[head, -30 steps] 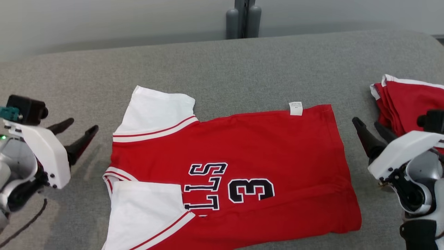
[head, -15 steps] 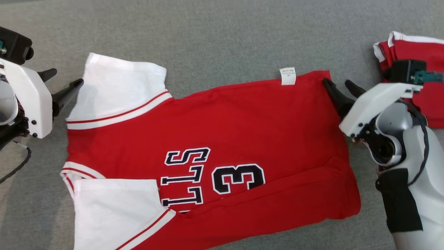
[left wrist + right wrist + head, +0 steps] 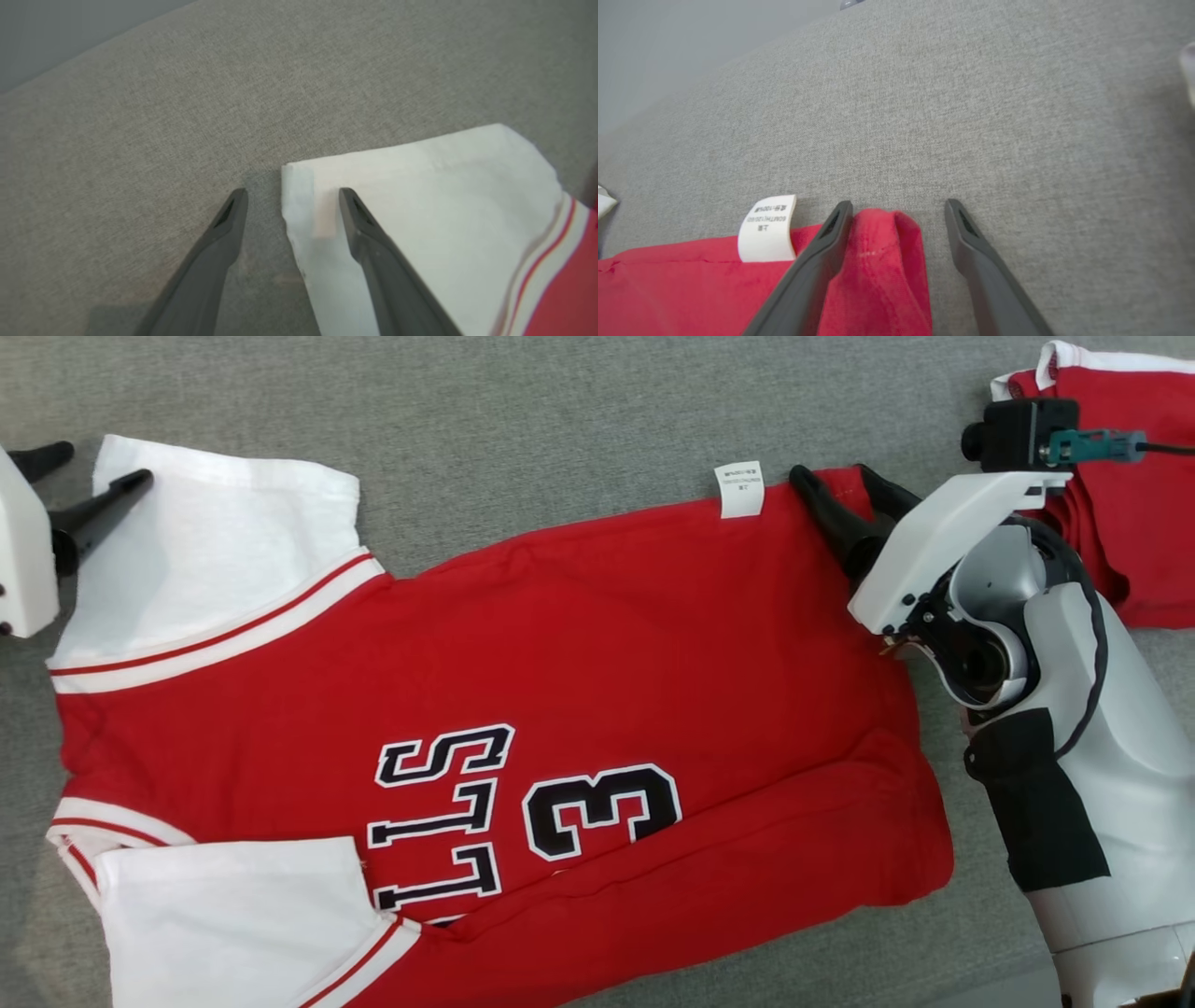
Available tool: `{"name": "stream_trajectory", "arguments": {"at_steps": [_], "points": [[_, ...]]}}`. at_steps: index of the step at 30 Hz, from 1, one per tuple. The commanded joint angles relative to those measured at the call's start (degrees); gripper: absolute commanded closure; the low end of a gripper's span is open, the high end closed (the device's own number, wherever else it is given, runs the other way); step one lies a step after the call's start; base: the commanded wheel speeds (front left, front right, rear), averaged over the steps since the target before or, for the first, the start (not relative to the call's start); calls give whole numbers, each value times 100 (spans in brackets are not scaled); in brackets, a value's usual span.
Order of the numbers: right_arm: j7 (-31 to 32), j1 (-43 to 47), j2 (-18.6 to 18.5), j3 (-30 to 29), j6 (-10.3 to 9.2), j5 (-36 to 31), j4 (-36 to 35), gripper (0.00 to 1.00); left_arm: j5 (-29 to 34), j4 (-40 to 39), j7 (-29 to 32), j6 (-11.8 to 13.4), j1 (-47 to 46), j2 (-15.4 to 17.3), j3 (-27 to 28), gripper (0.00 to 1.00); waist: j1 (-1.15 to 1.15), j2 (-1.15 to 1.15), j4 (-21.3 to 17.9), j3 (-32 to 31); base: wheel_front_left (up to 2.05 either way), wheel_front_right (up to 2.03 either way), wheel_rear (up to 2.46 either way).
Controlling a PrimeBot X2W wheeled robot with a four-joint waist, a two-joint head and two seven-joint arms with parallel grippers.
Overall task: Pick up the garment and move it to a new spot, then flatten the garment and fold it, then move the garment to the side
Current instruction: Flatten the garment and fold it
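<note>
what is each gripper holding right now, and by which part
Nothing is held. On the jersey, the left gripper stands open astride a white sleeve corner, the right gripper open astride a red hem corner.

The left hand [image 3: 289,193] stands open, one finger over the garment's white sleeve [image 3: 420,210], the other over the grey counter [image 3: 140,140].

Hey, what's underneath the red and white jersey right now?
The jersey lies spread on the grey upholstered surface, which shows past its edges. Whether anything else lies beneath it cannot be seen, because the cloth covers that whole patch.
</note>
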Motion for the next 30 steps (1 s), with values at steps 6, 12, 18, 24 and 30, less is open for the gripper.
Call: {"name": "stream_trajectory", "arguments": {"at_steps": [6,12,18,24,30], "points": [[-130,-54,32,537,0,306,322,0,-276,318,-93,-3,-231,20,-227,0,0,0,-128,63,0,0,0],[-268,-120,59,789,5,470,508,100,-572,210,-97,-3,-327,51,-434,94,0,0,-113,89,0,0,0],[-569,-225,29,880,2,523,640,100,-772,124,-283,-3,-417,101,-598,100,0,0,-40,-69,0,0,0],[-818,-107,-3,732,2,434,870,100,-959,90,-501,-3,-279,9,-764,100,0,0,131,-537,0,0,0],[-872,102,-95,578,1,412,1011,100,-1107,-19,-583,-3,-165,-70,-903,100,0,0,342,-998,0,0,0]]}}
